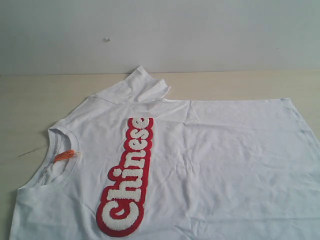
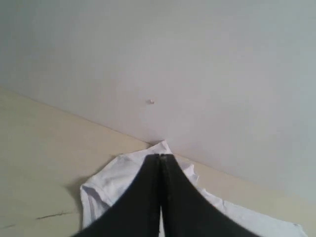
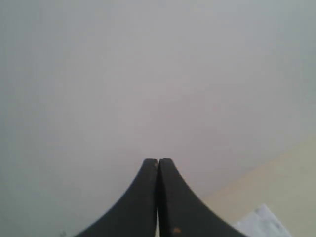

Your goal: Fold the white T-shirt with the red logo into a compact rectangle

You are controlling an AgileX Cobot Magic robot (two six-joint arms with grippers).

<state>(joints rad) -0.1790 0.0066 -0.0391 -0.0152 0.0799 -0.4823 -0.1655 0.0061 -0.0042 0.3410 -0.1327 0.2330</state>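
The white T-shirt (image 1: 210,150) lies spread flat on the pale wooden table, collar to the left, hem to the right. Its red logo (image 1: 127,177) runs lengthwise down the chest, red-outlined fuzzy white letters. An orange neck tag (image 1: 65,155) sits inside the collar. The far sleeve (image 1: 137,85) lies crumpled toward the wall. Neither gripper shows in the exterior view. In the left wrist view my left gripper (image 2: 160,157) is shut, empty, held above that far sleeve (image 2: 111,180). My right gripper (image 3: 158,161) is shut and empty, facing the wall, with a shirt corner (image 3: 261,222) low in its view.
A grey-white wall (image 1: 160,30) stands right behind the table's far edge, with a small speck (image 1: 106,39) on it. Bare table (image 1: 25,105) shows left of the collar and a strip (image 1: 240,85) behind the shirt. A dark scratch (image 1: 30,151) marks the wood.
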